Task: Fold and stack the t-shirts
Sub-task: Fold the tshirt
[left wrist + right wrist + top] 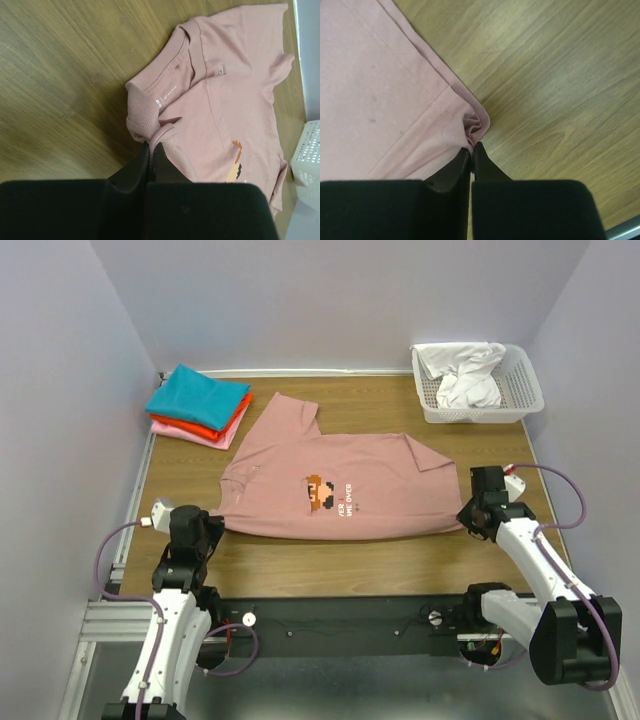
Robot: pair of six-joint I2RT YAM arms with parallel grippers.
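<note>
T-shirt (380, 470) corners hidden inside both end effectors (151, 144) (471, 146).

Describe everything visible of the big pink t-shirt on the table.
The pink t-shirt is soft, dusty-pink cotton-like knit with a ribbed collar, a pixel-figure print and small white text. It lies spread sideways on the wooden table, collar toward the left arm. The left pincer pinches fabric beside the collar; the right pincer pinches a bunched hem corner.
</note>
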